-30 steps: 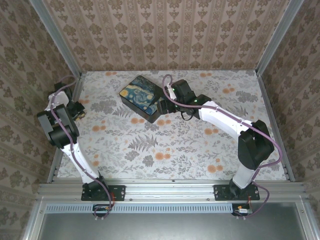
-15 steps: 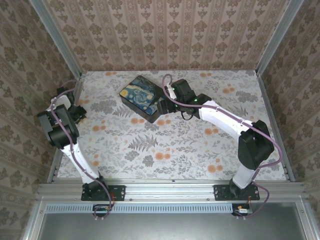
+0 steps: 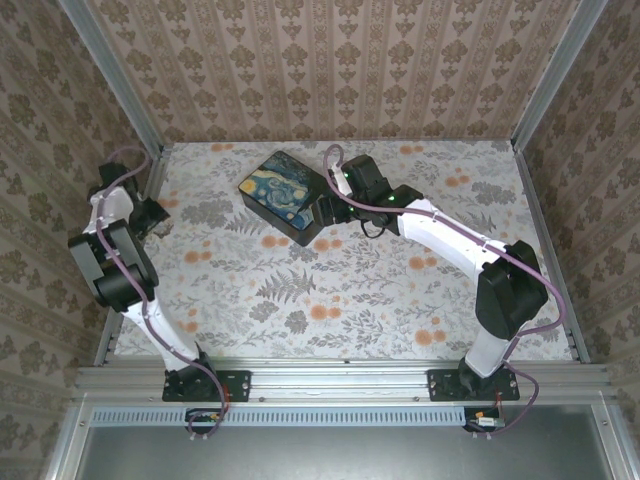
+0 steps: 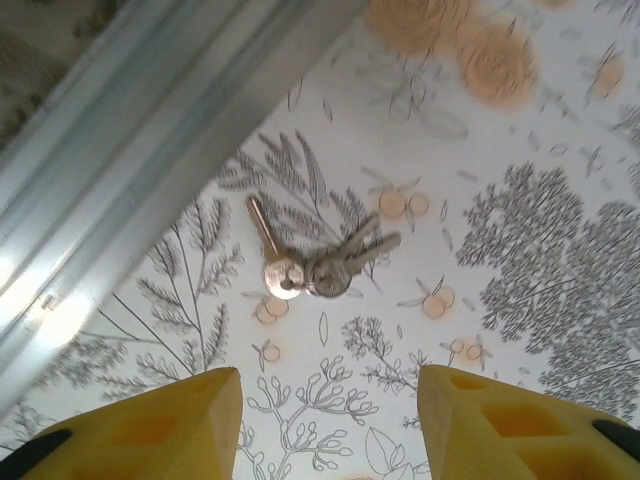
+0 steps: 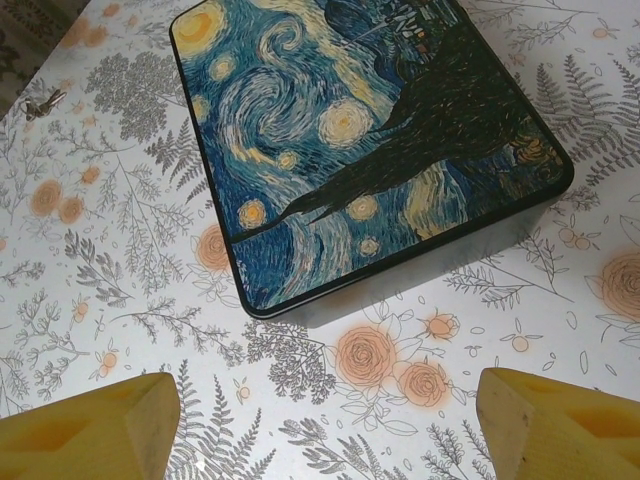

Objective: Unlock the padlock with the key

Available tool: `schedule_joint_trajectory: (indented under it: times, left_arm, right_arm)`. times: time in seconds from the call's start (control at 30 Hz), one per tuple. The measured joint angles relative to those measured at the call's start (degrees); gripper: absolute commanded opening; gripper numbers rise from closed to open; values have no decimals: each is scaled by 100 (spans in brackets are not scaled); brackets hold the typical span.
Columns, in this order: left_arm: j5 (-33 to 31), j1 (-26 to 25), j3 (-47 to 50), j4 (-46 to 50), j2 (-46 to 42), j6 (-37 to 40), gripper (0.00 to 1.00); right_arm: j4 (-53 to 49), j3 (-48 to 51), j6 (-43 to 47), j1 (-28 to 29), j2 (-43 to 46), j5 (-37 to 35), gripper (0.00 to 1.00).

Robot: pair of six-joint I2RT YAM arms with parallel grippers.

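Along the left edge of the table (image 4: 520, 250), just beside the aluminium rail (image 4: 150, 130), the key (image 4: 262, 228) lies flat as one of a small bunch (image 4: 315, 268) on a ring. The left gripper (image 4: 328, 385) hangs over it with its yellow fingers spread and nothing between them: released, not grasping. Farther across the table the right gripper (image 5: 328, 400) is also spread and empty, facing the black box (image 5: 350, 140) with the swirly blue lid. A tiny speck (image 5: 40, 103) toward the table's left edge is too small to call lock or keys, and I cannot place the padlock from these pictures.

The likely trouble is the pick itself. The keys are thin and lie flat, so closing fingers may skid over them or nudge the bunch against the rail, where one finger would have no room. A grip on the ring or on the wrong key (there are several) would leave the blade dangling and hard to aim.

Against the overhead picture of a second ago, the left arm has shifted: its wrist sits a little farther along the left edge and its elbow has dropped toward the near side. The right arm and the box look unmoved.
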State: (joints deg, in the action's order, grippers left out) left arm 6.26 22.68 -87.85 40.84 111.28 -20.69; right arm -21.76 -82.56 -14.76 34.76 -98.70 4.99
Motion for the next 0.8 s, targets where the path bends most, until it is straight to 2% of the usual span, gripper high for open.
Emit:
schedule_joint_trajectory:
  times: [0.17,0.3,0.57,0.8]
  left_arm:
    - [245,389,-654,72,474,341,52]
    - [450,634,-730,118,907,682,56]
    - [951,636,-984,313,1451,1095,58]
    - [1244,625,-997,356,1488,1196,51]
  right_arm:
    - [-39,2,0,0,0,0,79]
    - [-42,2,2,0,0,0,79]
    - [-94,2,0,0,0,4,79]
    - [-208,2,24,0,0,24,79]
